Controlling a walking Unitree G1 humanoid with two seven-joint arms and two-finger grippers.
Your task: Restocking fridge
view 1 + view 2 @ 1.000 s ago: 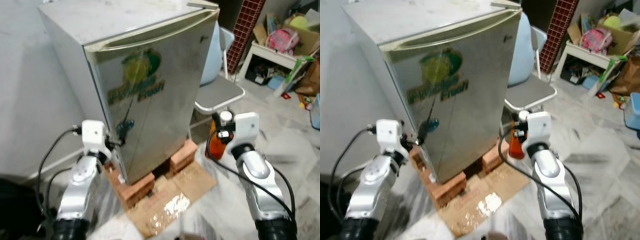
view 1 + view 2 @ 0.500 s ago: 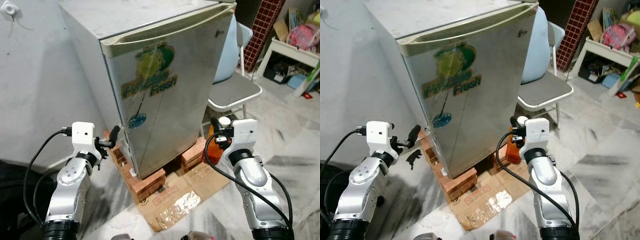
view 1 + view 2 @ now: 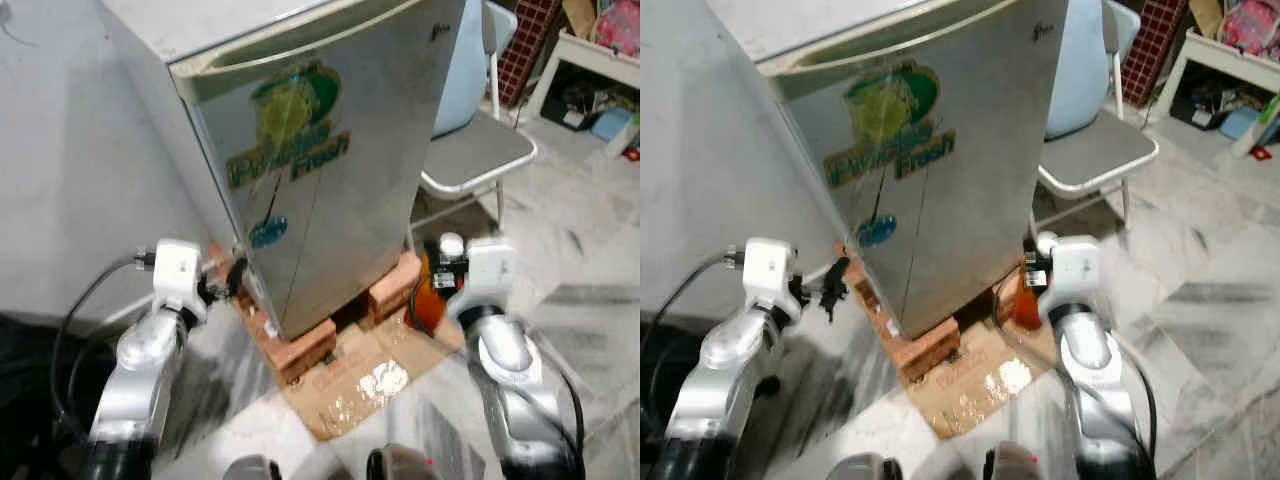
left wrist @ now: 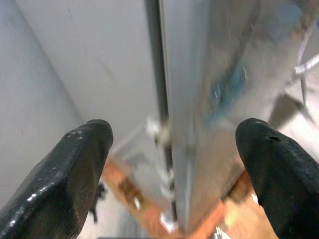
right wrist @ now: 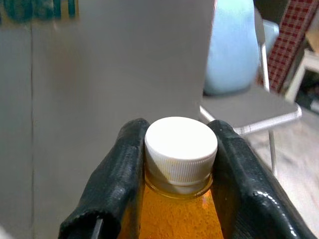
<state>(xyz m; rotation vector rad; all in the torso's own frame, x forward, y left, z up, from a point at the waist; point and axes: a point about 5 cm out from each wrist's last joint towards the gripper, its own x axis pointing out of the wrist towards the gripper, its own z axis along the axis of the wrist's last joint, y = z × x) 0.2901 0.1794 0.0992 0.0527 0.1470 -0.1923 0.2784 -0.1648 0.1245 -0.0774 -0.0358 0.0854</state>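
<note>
One fridge (image 3: 320,150), door closed, raised on bricks (image 3: 300,352). Left gripper (image 4: 169,164) spread wide at its door edge. Right gripper (image 5: 175,169) pinches one orange bottle (image 5: 180,149) by the neck, beside the fridge's right corner.

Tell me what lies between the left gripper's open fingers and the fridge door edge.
Nothing but air: in the left wrist view, the left gripper is open around the fridge's side edge, with a bare gap either side.
</note>
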